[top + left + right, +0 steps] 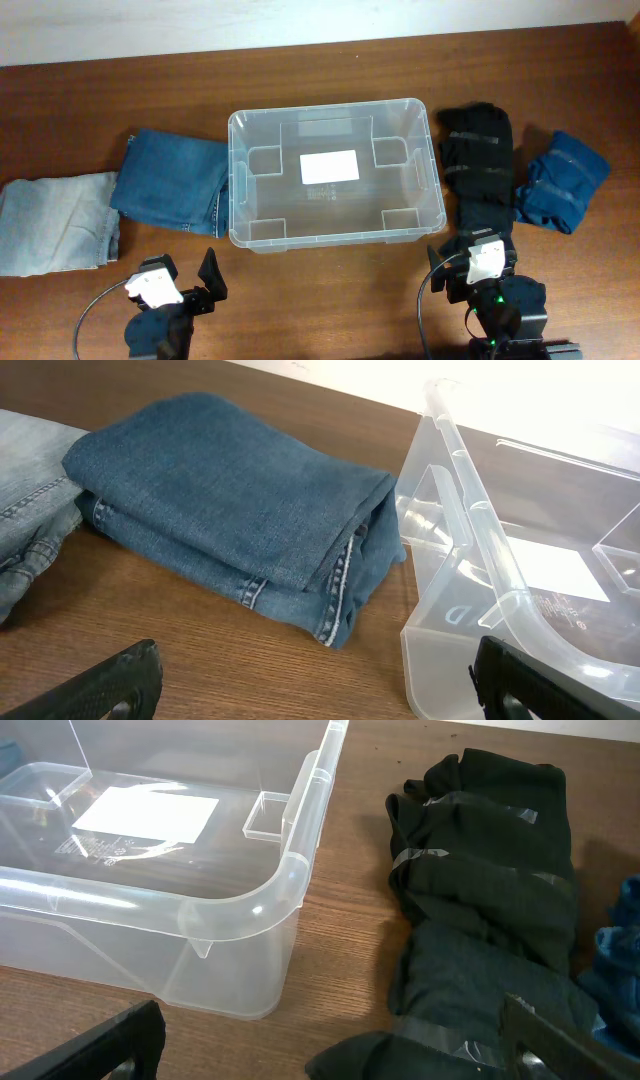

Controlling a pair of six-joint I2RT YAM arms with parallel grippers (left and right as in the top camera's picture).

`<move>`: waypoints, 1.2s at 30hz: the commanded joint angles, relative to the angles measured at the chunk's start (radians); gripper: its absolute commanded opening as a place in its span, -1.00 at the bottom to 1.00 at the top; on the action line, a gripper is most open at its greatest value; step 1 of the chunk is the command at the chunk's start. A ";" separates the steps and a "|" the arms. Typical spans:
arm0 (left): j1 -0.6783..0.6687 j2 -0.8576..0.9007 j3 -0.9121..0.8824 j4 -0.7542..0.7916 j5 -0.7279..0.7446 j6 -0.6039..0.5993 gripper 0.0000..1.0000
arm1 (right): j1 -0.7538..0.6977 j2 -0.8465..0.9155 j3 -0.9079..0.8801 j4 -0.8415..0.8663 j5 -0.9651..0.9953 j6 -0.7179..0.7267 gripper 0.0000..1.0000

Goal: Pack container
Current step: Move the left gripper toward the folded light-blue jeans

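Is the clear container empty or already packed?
Empty: the container holds only its white base label; the folded jeans and black garment lie beside it.

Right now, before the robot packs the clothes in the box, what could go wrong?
1. The folded jeans lie very close to the box wall, so a grab near that edge might bump or shove the box.
2. The black clothes are a loose, bumpy pile. A pinch may lift only part of it, and the rest could drag or catch on the rim.
3. The folded jeans could fall open when lifted and hang over the box edge.
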 commanded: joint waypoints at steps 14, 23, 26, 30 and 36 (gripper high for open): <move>-0.004 -0.005 -0.005 0.003 0.010 0.012 0.99 | -0.004 -0.006 -0.006 0.002 0.008 0.006 0.96; -0.004 -0.005 -0.005 0.002 0.010 0.012 0.99 | -0.004 -0.006 -0.006 0.002 0.008 0.006 0.97; -0.004 -0.005 -0.005 0.003 0.010 0.012 0.99 | -0.004 -0.006 -0.006 0.002 0.008 0.006 0.97; -0.004 -0.005 -0.005 0.004 0.010 0.012 0.99 | -0.004 -0.006 -0.006 0.002 0.008 0.006 0.97; -0.004 -0.005 -0.004 0.003 0.046 0.012 0.99 | -0.004 -0.006 -0.006 0.002 0.008 0.006 0.97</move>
